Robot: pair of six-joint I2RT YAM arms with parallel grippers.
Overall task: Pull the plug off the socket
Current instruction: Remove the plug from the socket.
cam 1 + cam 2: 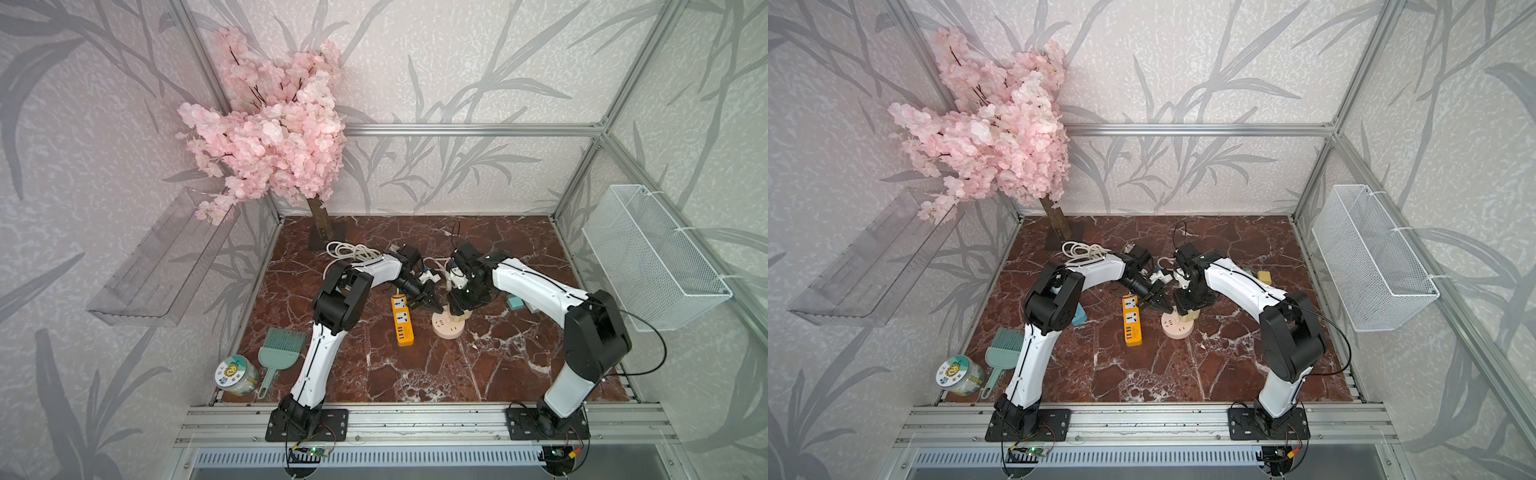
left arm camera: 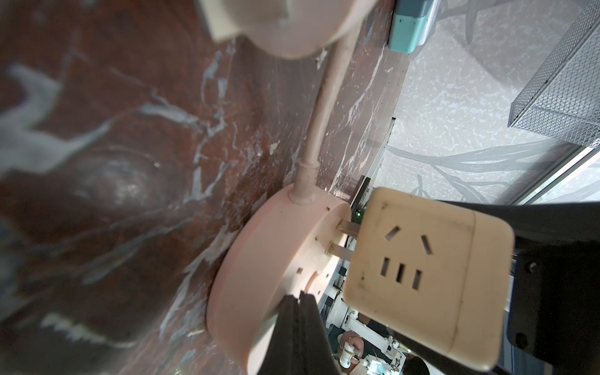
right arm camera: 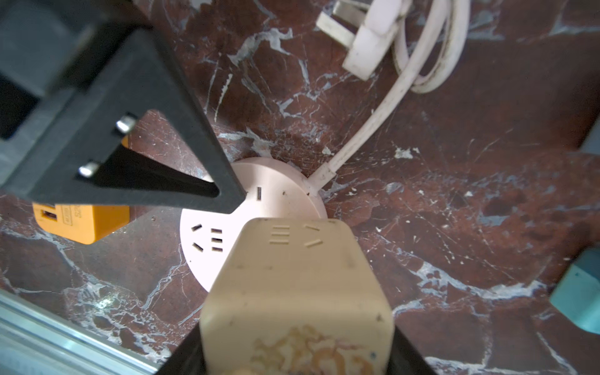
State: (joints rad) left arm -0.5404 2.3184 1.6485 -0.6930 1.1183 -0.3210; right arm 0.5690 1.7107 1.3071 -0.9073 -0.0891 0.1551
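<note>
Extraction is half done: plug [image 2: 422,269] is clamped in right tool [image 1: 458,306], prongs partly out of socket [image 2: 269,259], which is held down by closed left tool [image 2: 300,308]; a straight lift is needed

desk [image 1: 415,374]: red-brown marble, white veins | socket [image 1: 448,330]: pale pink | plug [image 2: 422,276]: cream | power strip [image 1: 402,328]: orange | brush [image 1: 279,349]: teal | blossoms [image 1: 270,137]: pink

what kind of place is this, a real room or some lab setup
Most likely a robot test cell dressed as a room: an aluminium frame carries wallpapered panels, the left arm and right arm are bolted to a front rail, and a fake blossom tree stands as decor.
</note>
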